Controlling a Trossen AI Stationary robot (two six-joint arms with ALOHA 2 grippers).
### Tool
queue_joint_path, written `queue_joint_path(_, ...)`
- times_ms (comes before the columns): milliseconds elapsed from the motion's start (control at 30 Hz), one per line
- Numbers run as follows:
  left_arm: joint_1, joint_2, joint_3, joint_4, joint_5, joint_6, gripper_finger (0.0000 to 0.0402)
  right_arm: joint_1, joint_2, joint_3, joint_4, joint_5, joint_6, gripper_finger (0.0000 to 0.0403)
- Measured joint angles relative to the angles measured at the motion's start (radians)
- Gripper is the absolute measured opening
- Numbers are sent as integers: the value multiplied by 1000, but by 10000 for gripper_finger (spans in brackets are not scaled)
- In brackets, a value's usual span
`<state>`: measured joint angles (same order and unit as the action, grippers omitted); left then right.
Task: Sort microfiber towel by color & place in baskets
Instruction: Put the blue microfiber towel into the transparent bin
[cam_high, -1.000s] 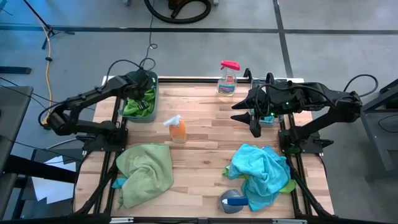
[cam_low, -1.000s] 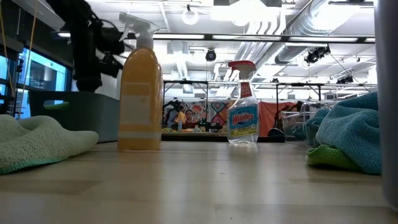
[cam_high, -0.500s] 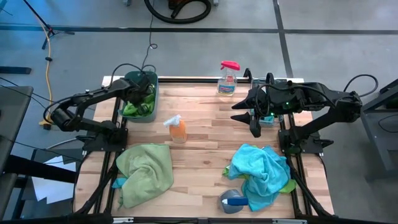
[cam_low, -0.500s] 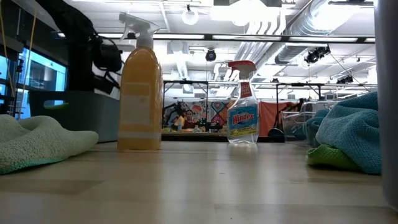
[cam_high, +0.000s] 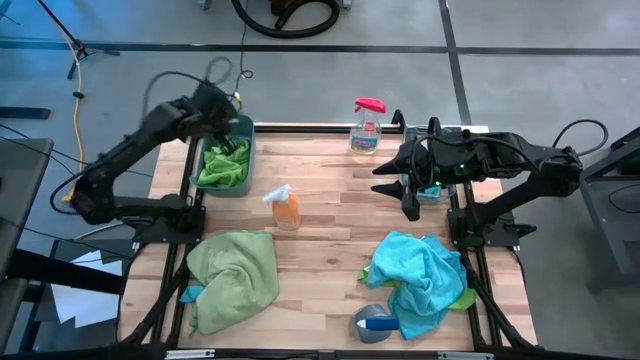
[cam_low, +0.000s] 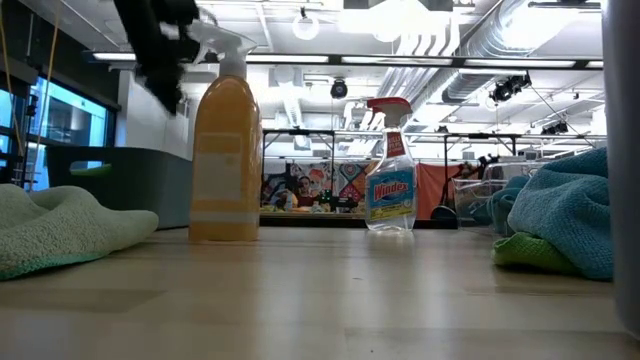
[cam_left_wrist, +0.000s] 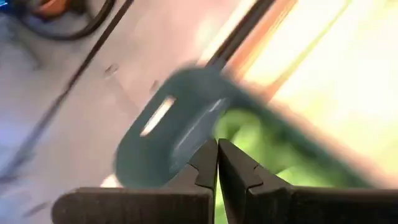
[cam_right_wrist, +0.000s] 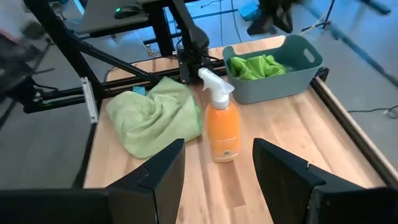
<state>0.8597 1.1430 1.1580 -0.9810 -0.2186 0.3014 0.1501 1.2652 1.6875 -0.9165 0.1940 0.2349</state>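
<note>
Above the far rim of the opaque dark teal-green plastic tub, my left pincer hangs pinched shut and empty; a green microfiber towel lies inside, sorted. Right pincer waits parted beside the clear tub.

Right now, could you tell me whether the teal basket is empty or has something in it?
Not empty: the teal basket holds a crumpled green towel, visible from above and in the right wrist view.

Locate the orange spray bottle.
In the high view the orange plastic spray bottle stands near the table's middle, between the opaque teal-green tub and the light green towel.
</note>
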Motion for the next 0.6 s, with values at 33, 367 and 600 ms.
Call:
queue_joint_path(33, -2, -21, 21, 3, 67, -41, 1, 0, 0, 0, 0, 11, -8, 185)
queue_joint_path(367, -120, -343, 9, 291, 555, -418, 1, -17, 0, 0, 40, 143, -102, 185)
queue_joint_path(600, -281, -524, -79, 438, 450, -606, 1, -109, 0, 0, 45, 98, -158, 185)
